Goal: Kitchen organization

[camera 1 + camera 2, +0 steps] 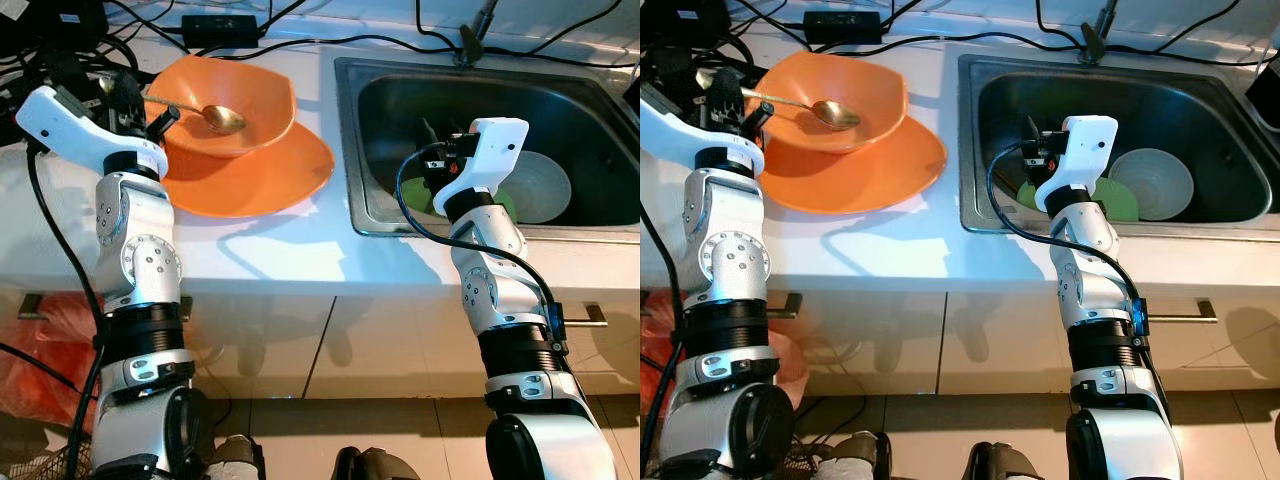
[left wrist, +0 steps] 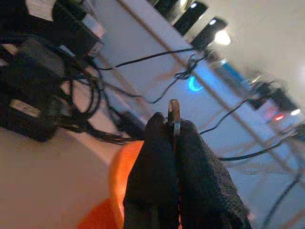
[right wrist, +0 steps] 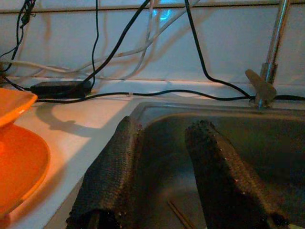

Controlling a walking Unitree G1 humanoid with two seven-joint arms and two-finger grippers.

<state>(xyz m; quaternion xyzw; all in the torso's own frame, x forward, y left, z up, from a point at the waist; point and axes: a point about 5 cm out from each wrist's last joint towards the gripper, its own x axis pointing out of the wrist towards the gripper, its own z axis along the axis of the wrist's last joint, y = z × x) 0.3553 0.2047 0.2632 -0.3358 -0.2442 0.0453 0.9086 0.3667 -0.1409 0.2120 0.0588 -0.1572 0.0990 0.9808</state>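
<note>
Left eye view | left gripper point(image 1: 150, 115) clamps spoon point(image 1: 205, 113) | right gripper point(image 3: 167, 186) parted

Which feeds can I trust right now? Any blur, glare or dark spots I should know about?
Left eye view: sharp and evenly lit, arm shadows on the counter, the sink basin shaded. Left wrist view: soft and tilted, background lights flare, the left claw shut on the spoon handle. Right wrist view: dim with a warm cast, the open right claw close and blurry.
</note>
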